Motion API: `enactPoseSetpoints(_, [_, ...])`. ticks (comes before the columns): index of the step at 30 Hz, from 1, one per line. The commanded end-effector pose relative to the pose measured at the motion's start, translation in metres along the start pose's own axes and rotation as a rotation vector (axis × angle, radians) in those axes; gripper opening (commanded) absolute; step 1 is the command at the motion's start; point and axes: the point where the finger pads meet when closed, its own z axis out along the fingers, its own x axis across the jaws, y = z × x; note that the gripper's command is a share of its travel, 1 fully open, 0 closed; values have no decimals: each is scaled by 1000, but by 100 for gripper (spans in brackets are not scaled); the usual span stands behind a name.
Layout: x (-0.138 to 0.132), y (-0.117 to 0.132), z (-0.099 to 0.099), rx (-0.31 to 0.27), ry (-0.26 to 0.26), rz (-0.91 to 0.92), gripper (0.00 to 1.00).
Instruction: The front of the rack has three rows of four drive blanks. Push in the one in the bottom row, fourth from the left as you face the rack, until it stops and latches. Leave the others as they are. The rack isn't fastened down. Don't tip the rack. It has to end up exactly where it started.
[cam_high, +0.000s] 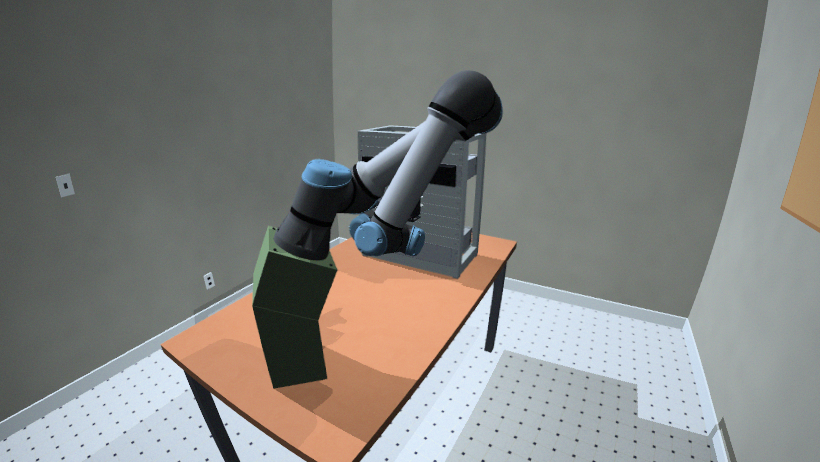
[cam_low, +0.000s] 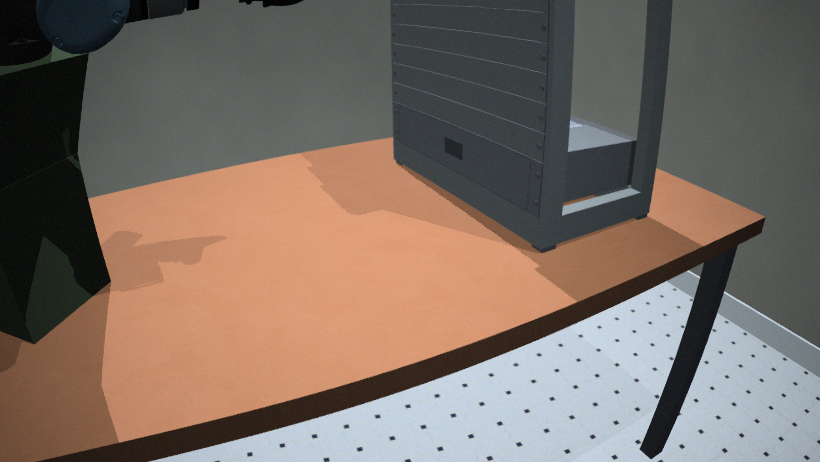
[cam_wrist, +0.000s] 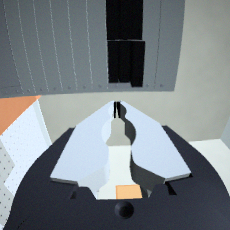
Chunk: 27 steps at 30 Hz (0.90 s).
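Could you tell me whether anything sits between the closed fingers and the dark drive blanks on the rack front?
Nothing visible does. In the wrist view the gripper, shut and empty, points at the rack face, with only open air before the dark drive blanks.

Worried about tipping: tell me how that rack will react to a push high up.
The rack looks tall with a narrow footprint, so it probably tips readily. It stands on small feet on the smooth table, so it may slide. The shut gripper gives a narrow contact.

Bare grey-walled room, dotted floor
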Motion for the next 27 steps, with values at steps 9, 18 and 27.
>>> enactPoseSetpoints(9, [1, 0, -17, 9, -9, 2, 0])
enactPoseSetpoints(18, [1, 0, -21, 9, -9, 1, 0])
enactPoseSetpoints(27, [1, 0, -26, 9, -8, 1, 0])
